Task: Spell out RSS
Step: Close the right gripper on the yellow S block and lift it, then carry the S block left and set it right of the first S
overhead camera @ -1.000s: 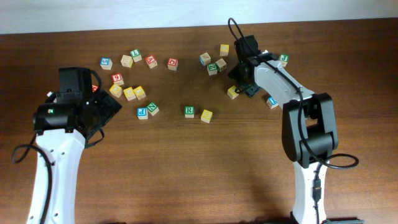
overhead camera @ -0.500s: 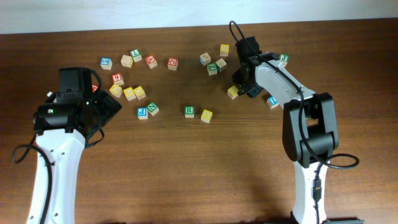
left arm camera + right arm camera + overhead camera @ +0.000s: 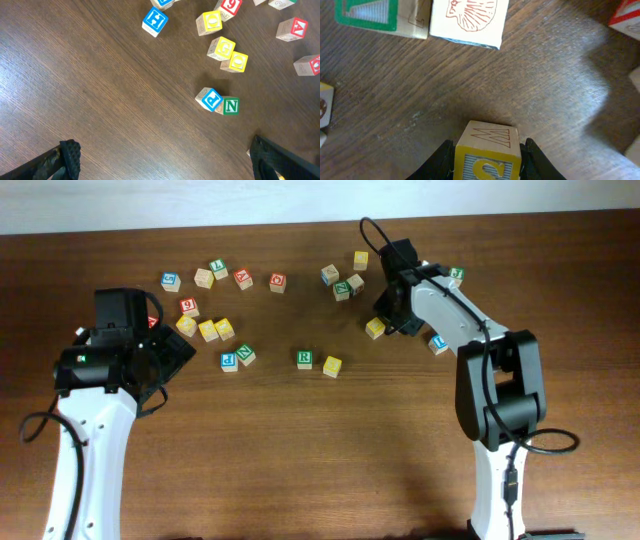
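Note:
The pale cube with a green R (image 3: 305,358) lies mid-table, and a yellow-faced cube (image 3: 332,366) sits just to its right. Farther back and to the right, a second yellow cube (image 3: 375,328) stands at the tip of my right gripper (image 3: 388,318). In the right wrist view this cube (image 3: 487,161) shows a yellow S on its face. Both black fingers (image 3: 444,159) press against its sides, so the right gripper (image 3: 487,150) is shut on it. My left gripper (image 3: 165,165) is wide open over bare wood at the table's left (image 3: 172,356).
Loose letter cubes lie scattered at the back: a yellow cluster (image 3: 207,330), a blue P (image 3: 210,98) touching a green N (image 3: 231,106), and a blue H (image 3: 154,21). Just beyond the held cube stand a green-bordered cube (image 3: 367,15) and a shell-picture cube (image 3: 467,17).
The right gripper's fingers have closed in on the yellow S cube. The left arm has not moved.

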`<state>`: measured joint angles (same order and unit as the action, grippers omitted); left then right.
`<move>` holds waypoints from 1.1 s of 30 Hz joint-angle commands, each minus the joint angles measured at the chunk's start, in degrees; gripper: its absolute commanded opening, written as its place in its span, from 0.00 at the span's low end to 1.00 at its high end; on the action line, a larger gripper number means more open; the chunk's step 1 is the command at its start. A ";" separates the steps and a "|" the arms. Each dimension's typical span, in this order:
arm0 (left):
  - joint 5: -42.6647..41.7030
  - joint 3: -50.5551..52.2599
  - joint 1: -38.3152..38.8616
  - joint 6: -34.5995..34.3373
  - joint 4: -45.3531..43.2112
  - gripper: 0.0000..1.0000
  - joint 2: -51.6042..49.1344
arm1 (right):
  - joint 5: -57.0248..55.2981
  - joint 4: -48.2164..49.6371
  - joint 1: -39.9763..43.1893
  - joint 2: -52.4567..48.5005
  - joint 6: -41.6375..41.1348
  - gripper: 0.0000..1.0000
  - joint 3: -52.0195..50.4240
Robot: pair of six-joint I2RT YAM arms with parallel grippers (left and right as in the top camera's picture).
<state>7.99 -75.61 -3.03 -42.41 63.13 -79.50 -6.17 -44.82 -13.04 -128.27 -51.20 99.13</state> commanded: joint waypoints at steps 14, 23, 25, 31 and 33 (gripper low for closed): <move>0.44 -0.20 -0.31 0.96 -0.04 0.99 0.07 | 10.93 -19.15 -4.61 15.37 24.74 0.29 -1.99; 0.44 -0.20 -0.31 0.94 -0.04 0.99 0.07 | 10.95 -5.95 -13.33 15.30 18.01 0.29 -15.32; 0.44 -0.20 -0.31 0.96 -0.02 0.99 0.07 | 11.17 -1.86 -14.25 15.28 16.72 0.29 -17.42; 0.44 -0.20 -0.31 0.96 -0.02 0.99 0.07 | 11.15 4.00 -14.75 12.44 16.63 0.29 -19.04; 0.44 -0.20 -0.31 0.96 -0.02 0.99 0.07 | 11.17 4.42 -14.82 11.23 16.61 0.30 -19.04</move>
<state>7.99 -75.61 -3.03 -42.39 63.07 -79.50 4.64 -40.80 -27.27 -114.37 -34.04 80.55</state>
